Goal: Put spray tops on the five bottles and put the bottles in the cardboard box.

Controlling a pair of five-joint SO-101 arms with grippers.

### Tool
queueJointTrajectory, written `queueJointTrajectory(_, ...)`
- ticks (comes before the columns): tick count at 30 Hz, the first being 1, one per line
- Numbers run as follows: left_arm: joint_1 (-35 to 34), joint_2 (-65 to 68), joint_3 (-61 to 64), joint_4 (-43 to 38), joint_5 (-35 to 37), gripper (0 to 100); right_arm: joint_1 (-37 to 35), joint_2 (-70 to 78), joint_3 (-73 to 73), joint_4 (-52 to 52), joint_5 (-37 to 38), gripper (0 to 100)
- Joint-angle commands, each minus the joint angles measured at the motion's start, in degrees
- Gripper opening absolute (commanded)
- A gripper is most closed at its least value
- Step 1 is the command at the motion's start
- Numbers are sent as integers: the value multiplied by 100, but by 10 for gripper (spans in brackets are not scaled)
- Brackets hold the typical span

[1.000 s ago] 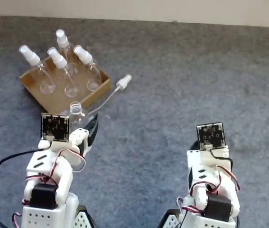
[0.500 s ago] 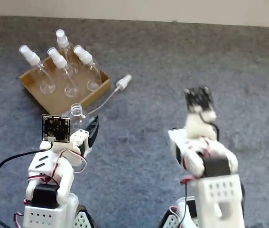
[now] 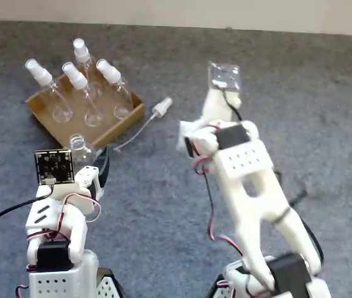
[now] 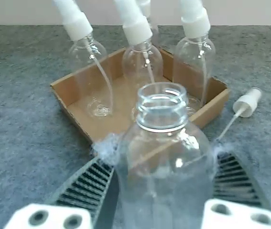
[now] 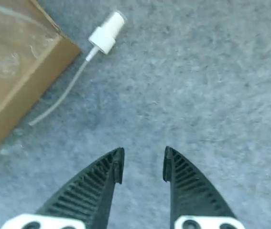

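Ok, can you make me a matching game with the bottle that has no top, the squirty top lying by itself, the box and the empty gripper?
Things
1. open bottle
2. loose spray top
3. cardboard box
4. right gripper

States
A. open, holding nothing
B. has four capped bottles standing in it
C. clamped in the left gripper
D. lying on the carpet beside the box

Pairs: 1-C, 2-D, 3-B, 4-A
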Motion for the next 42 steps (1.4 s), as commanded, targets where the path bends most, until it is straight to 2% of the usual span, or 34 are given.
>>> queueJointTrajectory(1, -145, -22, -22, -149, 70, 181, -268, 514, -804, -426, -598, 128)
queueJointTrajectory(5, -277, -22, -13, -149, 70, 181, -356, 1174, -1200, -910, -633, 138)
queueJointTrajectory(11, -374, -22, 48, -149, 62, 181, -453, 2018, -1446, -1596, -624, 300)
queueJointTrajectory(13, -374, -22, 48, -149, 62, 181, -462, 2281, -1446, -2009, -624, 320)
queueJointTrajectory(21, -356, -22, 57, -149, 62, 181, -444, 3046, -1446, -3662, -633, 321)
queueJointTrajectory(42, -338, -22, 110, -149, 44, 181, -444, 4022, -1455, -5833, -668, 321)
